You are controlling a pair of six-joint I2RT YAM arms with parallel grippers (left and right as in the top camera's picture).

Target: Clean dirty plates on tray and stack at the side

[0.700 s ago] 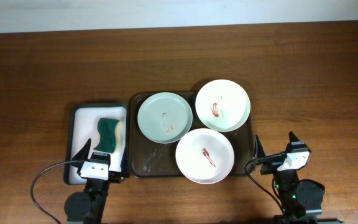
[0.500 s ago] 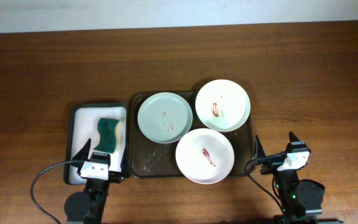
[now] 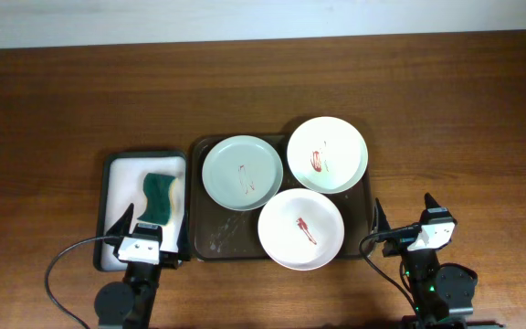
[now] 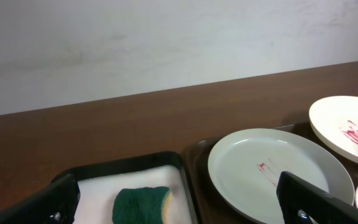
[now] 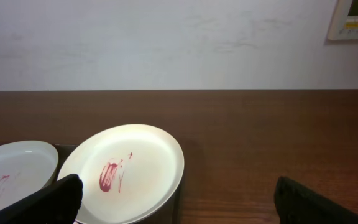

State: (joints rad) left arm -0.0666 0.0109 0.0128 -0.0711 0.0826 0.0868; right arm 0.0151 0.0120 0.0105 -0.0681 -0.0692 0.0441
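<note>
Three plates are counted on the one dark brown tray [image 3: 212,243] at the middle of the table [image 3: 464,100]. The pale green plate [image 3: 242,173] is set at the tray's far left. One white plate [image 3: 327,153] is at the far right, with its edge out over the rim. The other white plate [image 3: 300,228] is at the near right, also overhanging. A red smear is seen on each plate, thin on the green one and thicker on the two white ones. Left of the tray, one smaller white-lined tray [image 3: 117,174] is seen with a single green sponge [image 3: 159,197] in it. Two hands are counted. The left hand [image 4: 179,208] is held low at the near edge, fingers spread wide and nothing held. The right hand [image 3: 403,201] is likewise parked near the tray's right side, spread wide and empty.
</note>
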